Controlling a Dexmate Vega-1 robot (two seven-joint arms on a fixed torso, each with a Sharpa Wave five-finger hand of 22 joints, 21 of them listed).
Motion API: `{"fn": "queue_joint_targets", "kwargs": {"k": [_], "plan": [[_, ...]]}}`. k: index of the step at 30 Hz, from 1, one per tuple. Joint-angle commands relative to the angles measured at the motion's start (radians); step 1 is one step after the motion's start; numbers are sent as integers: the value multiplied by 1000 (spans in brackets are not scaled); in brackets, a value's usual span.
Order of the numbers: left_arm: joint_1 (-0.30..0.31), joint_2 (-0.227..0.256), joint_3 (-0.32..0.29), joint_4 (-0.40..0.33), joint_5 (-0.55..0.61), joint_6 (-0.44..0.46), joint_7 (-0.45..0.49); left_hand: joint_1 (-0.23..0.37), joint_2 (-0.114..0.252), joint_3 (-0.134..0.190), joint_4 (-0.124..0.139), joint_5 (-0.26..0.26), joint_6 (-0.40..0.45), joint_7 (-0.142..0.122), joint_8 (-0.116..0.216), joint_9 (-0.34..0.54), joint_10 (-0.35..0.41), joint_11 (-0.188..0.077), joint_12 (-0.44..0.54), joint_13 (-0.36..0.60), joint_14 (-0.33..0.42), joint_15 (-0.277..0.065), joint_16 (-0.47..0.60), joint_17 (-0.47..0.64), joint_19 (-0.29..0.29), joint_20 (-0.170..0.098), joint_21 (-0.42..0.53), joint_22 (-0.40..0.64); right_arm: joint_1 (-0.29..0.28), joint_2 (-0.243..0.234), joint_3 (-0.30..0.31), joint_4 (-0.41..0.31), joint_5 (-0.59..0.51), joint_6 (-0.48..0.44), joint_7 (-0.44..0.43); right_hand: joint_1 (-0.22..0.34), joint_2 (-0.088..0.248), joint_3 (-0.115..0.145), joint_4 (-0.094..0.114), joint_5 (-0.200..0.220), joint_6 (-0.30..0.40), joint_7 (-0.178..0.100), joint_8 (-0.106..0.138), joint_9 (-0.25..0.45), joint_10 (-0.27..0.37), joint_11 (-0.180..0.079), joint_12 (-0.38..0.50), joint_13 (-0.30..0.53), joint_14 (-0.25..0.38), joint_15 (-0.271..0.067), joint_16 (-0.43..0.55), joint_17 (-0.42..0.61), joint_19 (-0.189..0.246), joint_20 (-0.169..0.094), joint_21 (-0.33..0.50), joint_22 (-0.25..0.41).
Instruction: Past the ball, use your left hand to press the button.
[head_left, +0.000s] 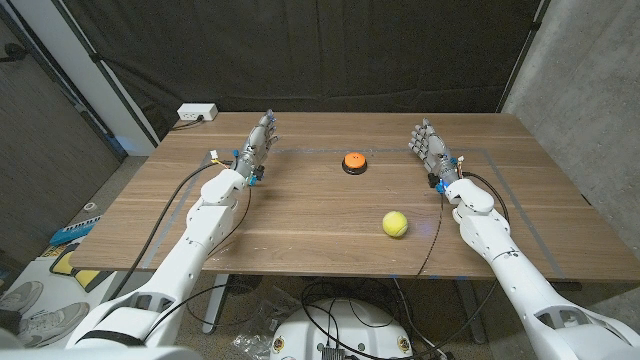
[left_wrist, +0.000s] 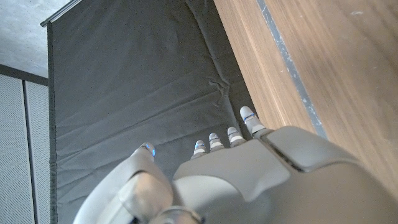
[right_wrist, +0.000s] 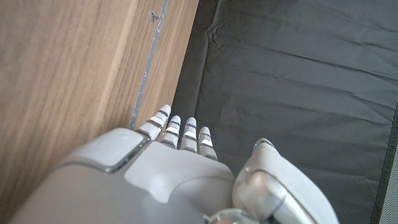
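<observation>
My left hand (head_left: 260, 140) waits at the table's far left, fingers apart, holding nothing; pressing has not begun. The orange button (head_left: 353, 162) sits mid-table, beyond the yellow ball (head_left: 394, 223). I judge I must swing rightward and press down. My right hand (head_left: 430, 147) stands empty, fingers spread.

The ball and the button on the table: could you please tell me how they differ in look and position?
The ball is yellow-green and round all over; the button is a low orange dome on a dark base. The ball lies nearer the robot, toward its right arm; the button sits farther back, near the table's middle, between the left robot hand and the right robot hand. Both rest on the wooden table, untouched.
</observation>
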Motion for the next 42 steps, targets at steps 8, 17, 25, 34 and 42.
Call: {"fn": "queue_joint_targets", "kwargs": {"k": [8, 17, 25, 34, 42], "plan": [[-126, -61, 10, 122, 111, -40, -94, 30, -2, 8, -21, 0, 40, 12, 8, 1, 89, 25, 20, 6, 80, -3, 19, 1, -41, -23, 7, 2, -5, 32, 47, -5, -46, -20, 38, 15, 4, 8, -2, 5, 11, 2, 8, 1, 8, 4, 5, 4, -2, 10, 6, 3, 6, 0, 5, 2], [-159, -70, 27, 140, 135, -51, -132, 51, -3, 14, -31, -4, 100, 2, 17, 2, 148, 40, 31, 7, 128, -1, 22, 2, -21, -7, 5, 1, 4, 40, 51, 7, -53, -15, 49, 21, 8, 14, -7, 5, 10, 2, 7, 1, 20, 11, 8, 4, -2, 10, 6, 3, 6, 0, 4, 2], [-194, -73, 47, 166, 165, -66, -151, 81, -5, 23, -48, -10, 121, 11, 13, 2, 169, 51, 26, 8, 159, -9, 19, 1, -13, -70, -3, 0, 15, 46, 51, 23, -57, -8, 61, 25, 8, 17, -10, 4, 10, 2, 7, 1, 25, 13, 10, 4, -2, 10, 6, 3, 6, 0, 4, 2], [-251, -86, 75, 229, 192, -95, -178, 108, -7, 30, -65, -16, 179, 30, 26, 5, 188, 53, 23, 9, 170, -15, 11, 1, -9, -66, -10, 0, 17, 50, 53, 27, -61, -5, 63, 29, 9, 19, -13, 3, 10, 3, 7, 1, 25, 10, 9, 5, -2, 10, 6, 3, 7, 0, 4, 2], [-294, -98, 107, 272, 225, -125, -194, 145, -9, 43, -91, -23, 222, 50, 36, 7, 203, 57, 21, 10, 183, -18, 6, 0, -4, -77, -16, -1, 11, 49, 59, 21, -61, 2, 61, 32, 9, 22, -16, 3, 10, 3, 7, 1, 25, 10, 9, 5, -2, 12, 6, 3, 7, 0, 4, 2]]}}
